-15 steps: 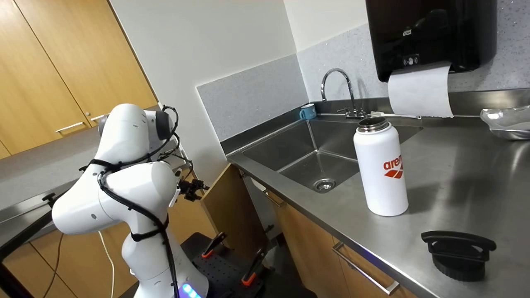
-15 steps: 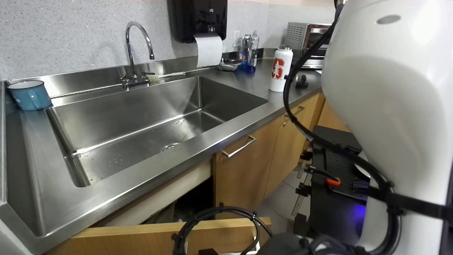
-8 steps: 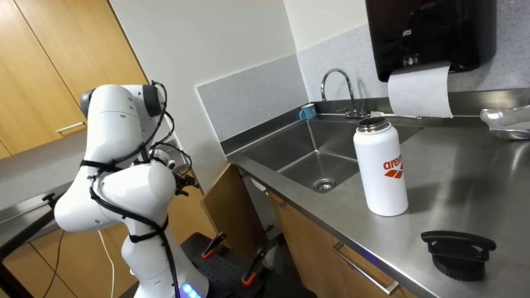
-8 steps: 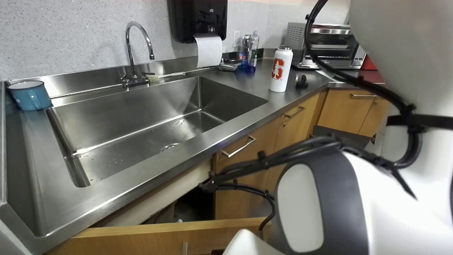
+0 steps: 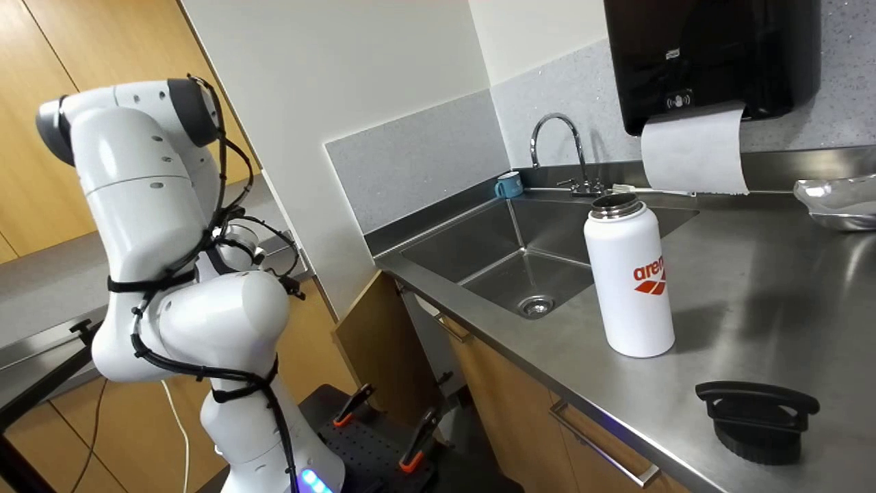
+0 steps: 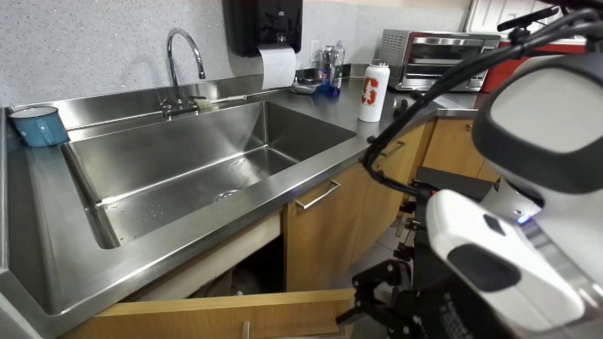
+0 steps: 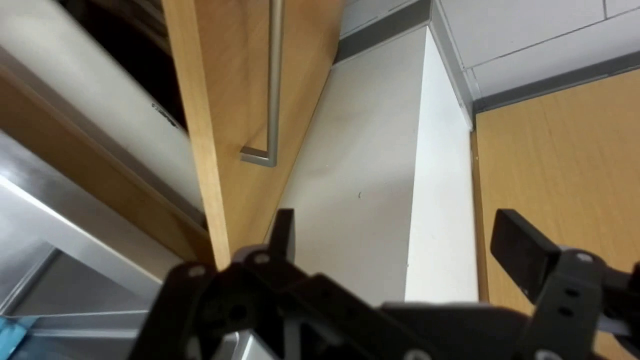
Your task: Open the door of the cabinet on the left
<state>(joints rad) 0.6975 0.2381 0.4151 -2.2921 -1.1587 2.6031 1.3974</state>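
Wrist view. Claw (image 7: pixel 395 227): black fingers (image 7: pixel 522 250) spread wide, nothing between them. Door (image 7: pixel 237 110): swung well out, judged to satisfy the task or nearly so; one finger just beside it, touching or apart cannot tell. Risk: the claw stands on the handle side, so pressure there would swing the door shut; splayed fingers could also hook the handle (image 7: pixel 275 90) on leaving. Materials: fine-grained honey-brown wood, paler edge strip, square-bent metal bar.

In an exterior view. Cabinet (image 5: pixel 510 411): low, the door at its far left end. Risk: the arm (image 5: pixel 219 315), dropped low, could strike the spring clamps (image 5: pixel 353 405), which show in front of the door. Materials: black clamps, orange-tipped; flat wood fronts; stainless-steel table (image 5: pixel 739 301); smooth white cylindrical bottle (image 5: pixel 629 281), metal at the mouth, well right of the door.

In an exterior view. Cable (image 6: pixel 400 123): black, looped out from the arm. Risk: a turn of the wrist could drape it over a front pull (image 6: pixel 322 196), slack being the cause. Materials: reflective steel sink (image 6: pixel 179 150), square-cornered; round blue mug (image 6: pixel 39 127), dark-rimmed, at left; pale speckled wall (image 6: pixel 94 52); the door's top edge, straight and plain, at near left.
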